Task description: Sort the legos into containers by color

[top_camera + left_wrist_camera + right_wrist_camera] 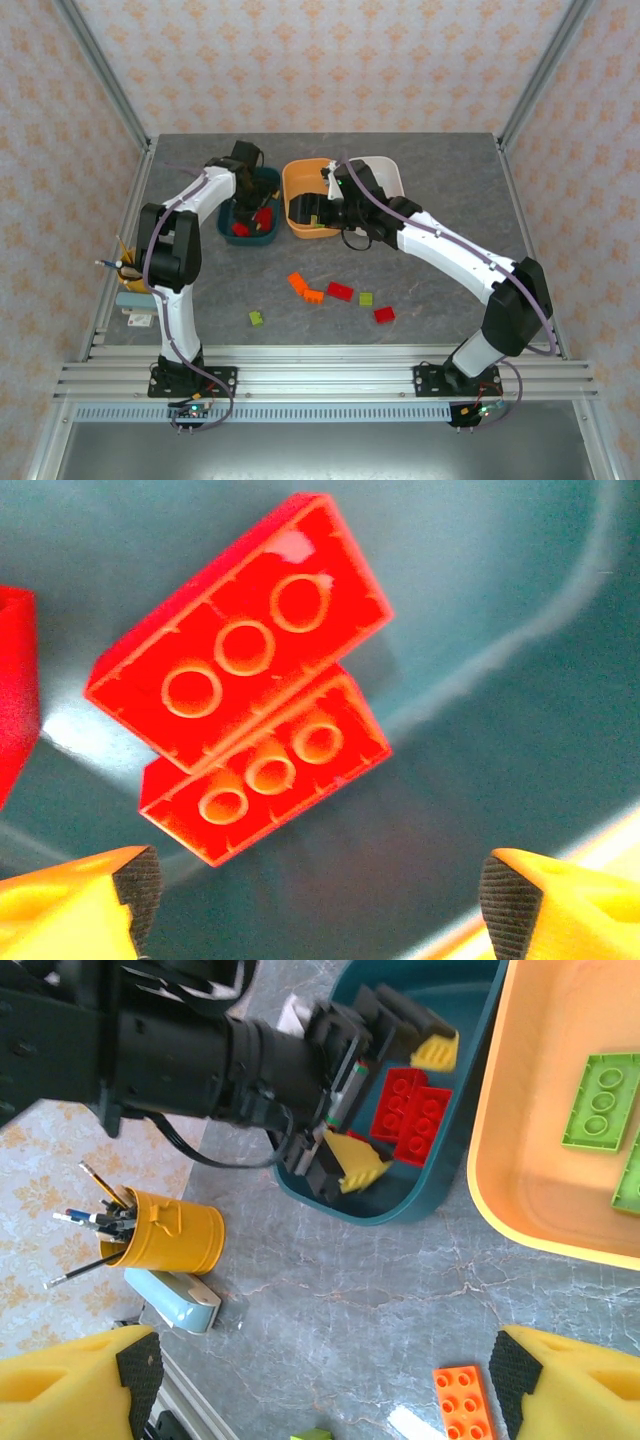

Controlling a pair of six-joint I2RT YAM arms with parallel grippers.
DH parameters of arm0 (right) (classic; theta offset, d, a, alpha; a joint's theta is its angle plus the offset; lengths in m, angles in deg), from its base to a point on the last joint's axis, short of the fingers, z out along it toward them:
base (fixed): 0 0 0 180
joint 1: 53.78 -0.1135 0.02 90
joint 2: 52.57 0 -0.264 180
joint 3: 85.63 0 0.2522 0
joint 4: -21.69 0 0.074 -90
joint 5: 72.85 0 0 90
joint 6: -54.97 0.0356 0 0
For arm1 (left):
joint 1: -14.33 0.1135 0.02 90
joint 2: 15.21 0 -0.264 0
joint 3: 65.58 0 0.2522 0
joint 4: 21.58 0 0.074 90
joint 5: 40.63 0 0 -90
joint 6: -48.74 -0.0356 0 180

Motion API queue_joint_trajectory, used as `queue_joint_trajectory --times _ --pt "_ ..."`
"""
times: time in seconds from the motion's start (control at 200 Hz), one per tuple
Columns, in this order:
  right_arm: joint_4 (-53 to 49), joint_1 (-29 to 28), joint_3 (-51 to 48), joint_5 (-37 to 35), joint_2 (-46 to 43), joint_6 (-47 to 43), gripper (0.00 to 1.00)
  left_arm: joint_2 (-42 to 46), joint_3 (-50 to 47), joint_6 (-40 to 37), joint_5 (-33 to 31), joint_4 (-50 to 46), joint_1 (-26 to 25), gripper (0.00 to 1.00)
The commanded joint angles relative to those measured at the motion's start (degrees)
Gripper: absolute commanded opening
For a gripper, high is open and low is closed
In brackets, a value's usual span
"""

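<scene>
My left gripper (320, 905) hangs open inside the dark teal tub (500, 600), its fingertips spread wide just above the floor. Two red legos (240, 645) (270, 770) lie side by side on the tub floor ahead of it, free of the fingers; a third red one (15, 680) shows at the left edge. From above, the left gripper (245, 212) is in the teal tub (268, 238). My right gripper (325, 1380) is open and holds nothing, hovering by the orange tub (296, 180), which holds lime green legos (600, 1100). The white tub (392, 170) stands to the right of the orange one.
Loose legos lie on the table in front: two orange (297, 283) (314, 295), two red (340, 291) (384, 315) and two green (366, 299) (257, 318). A yellow pen cup (165, 1230) and a pale blue object (178, 1302) stand at the left edge.
</scene>
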Motion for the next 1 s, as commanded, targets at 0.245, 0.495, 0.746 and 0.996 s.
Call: queue_joint_trajectory --times 0.245,0.495,0.746,0.996 --pt "-11.92 -3.77 0.38 -6.31 -1.41 -11.76 0.84 13.56 4.84 -7.81 -8.23 -7.57 0.38 0.89" --pt "-15.85 -13.52 -1.14 -8.65 0.64 -14.56 0.82 34.38 -7.65 -18.42 -14.95 -14.35 -1.26 0.88" --pt "-17.86 -24.13 4.53 -10.58 11.63 -8.57 0.77 62.57 -28.54 -20.53 -17.28 -24.74 -1.3 0.87" --pt "-20.7 -30.08 14.35 -13.87 24.78 -1.03 0.74 88.13 -38.22 -21.63 -15.25 -39.37 -1.31 0.87"
